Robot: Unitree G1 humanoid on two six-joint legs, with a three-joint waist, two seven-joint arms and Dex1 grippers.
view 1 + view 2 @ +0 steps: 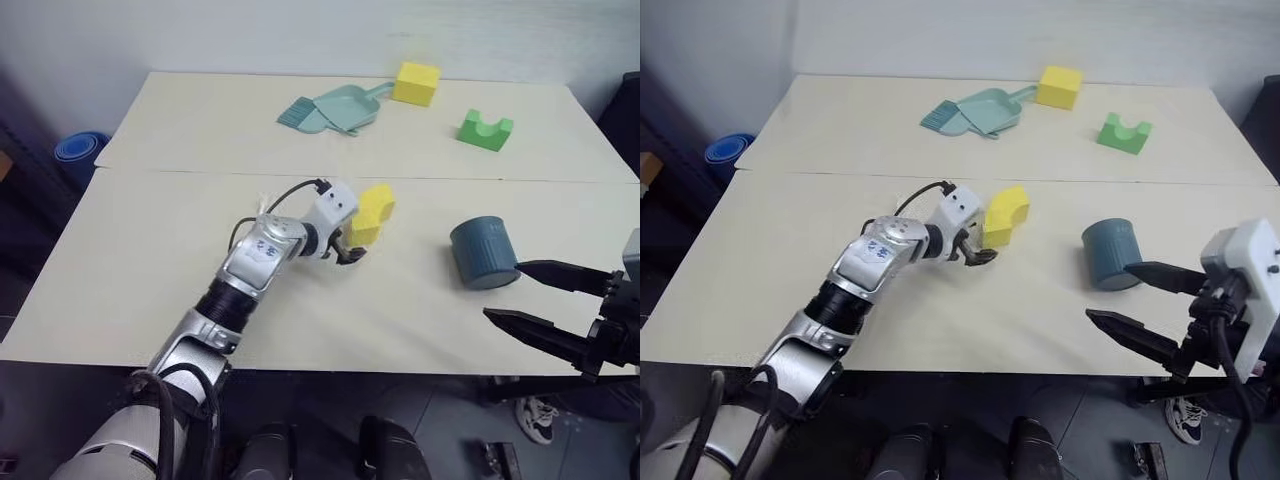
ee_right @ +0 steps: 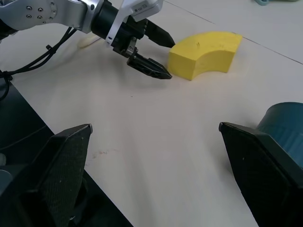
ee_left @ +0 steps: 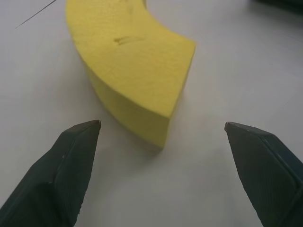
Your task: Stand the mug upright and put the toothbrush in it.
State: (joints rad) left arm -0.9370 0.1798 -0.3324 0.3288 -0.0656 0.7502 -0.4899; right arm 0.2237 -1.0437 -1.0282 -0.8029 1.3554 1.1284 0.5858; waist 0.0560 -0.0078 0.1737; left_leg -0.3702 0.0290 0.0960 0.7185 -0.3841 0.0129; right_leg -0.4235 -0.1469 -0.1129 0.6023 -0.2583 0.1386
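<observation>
Yellow curved foam block (image 1: 371, 215) before left pincer (image 2: 161, 56) — open, empty | right pincer (image 1: 1130, 300) open, empty — mug (image 1: 1111, 254) beside

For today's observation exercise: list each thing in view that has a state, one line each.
mug: on its side, not held
left gripper: open, fingers flanking yellow curved foam block
right gripper: open, empty, near the mug
teal dustpan: lying flat, hand brush beside it

Mug (image 1: 483, 253) right of curved block (image 1: 371, 214) (dustpan (image 1: 345, 108) far behind) on table (image 1: 150, 260).
</observation>
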